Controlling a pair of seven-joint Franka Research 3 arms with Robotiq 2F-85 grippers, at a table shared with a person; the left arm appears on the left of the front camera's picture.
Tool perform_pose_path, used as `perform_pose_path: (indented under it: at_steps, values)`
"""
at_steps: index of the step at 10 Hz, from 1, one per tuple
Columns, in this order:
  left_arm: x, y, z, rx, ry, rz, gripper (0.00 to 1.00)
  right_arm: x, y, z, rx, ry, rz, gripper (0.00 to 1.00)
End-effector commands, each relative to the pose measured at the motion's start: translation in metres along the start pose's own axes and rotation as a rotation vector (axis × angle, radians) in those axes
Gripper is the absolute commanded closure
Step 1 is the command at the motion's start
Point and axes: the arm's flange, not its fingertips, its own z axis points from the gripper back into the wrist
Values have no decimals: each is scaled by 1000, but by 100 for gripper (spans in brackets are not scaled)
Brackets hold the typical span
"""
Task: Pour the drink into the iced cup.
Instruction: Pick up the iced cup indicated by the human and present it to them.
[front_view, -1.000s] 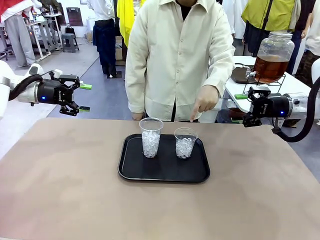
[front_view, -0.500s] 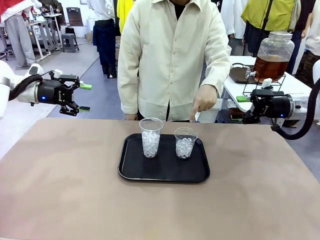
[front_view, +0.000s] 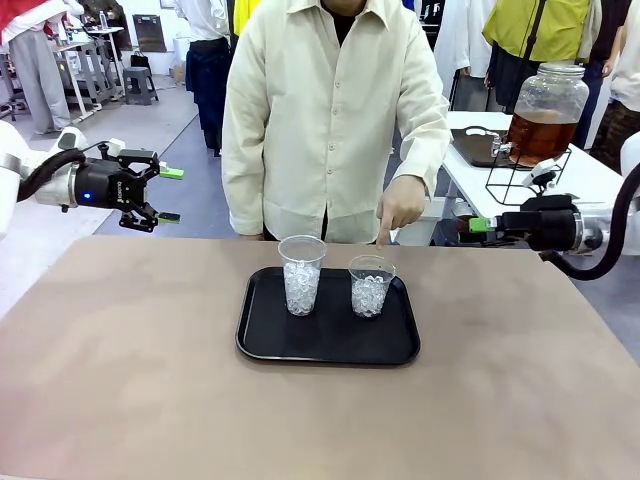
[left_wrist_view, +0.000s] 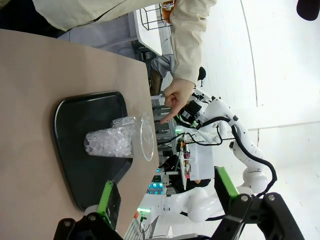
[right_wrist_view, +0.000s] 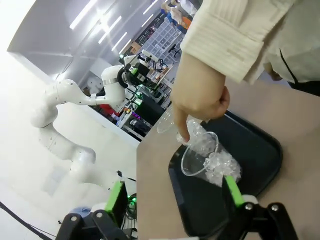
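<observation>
The brown counter (front_view: 120, 380) carries a black tray (front_view: 330, 345) near its middle. A person in a cream shirt (front_view: 330, 110) stands just behind the tray's far edge. Well beyond the tray's far right corner, on a white side table (front_view: 590, 170), a round glass dispenser jar (front_view: 550, 95) sits lidded on a wire stand (front_view: 525, 178). The amber drink (front_view: 540, 138) fills its lower part.

The robot's left hand (front_view: 170, 195) hangs in the air well to the left of the tray, its green-padded fingers spread wide with nothing between them. The robot's right hand (front_view: 480, 226) hovers well to the right of the tray, turned edge-on in the front view. Its own wrist view shows the fingers spread apart and bare.

On the far half of the tray stand two clear plastic cups of ice, apart from each other: a taller iced cup (front_view: 301, 275) on the left and a shorter iced cup (front_view: 370, 286) on the right. The person's hand (front_view: 402, 205) points one finger down at the far rim of the shorter iced cup.
</observation>
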Motion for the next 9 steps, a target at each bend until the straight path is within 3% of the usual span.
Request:
perform_pose_path:
  at_steps: [1, 5, 9]
  values:
    - [0, -2, 1, 2, -4, -3, 0, 3, 1, 3, 3, -4, -4, 0]
    - [0, -2, 1, 2, -4, -3, 0, -1, -1, 2, -3, -2, -3, 0]
    - [0, -2, 1, 2, -4, -3, 0, -25, -16, -22, -17, -22, 436, 0]
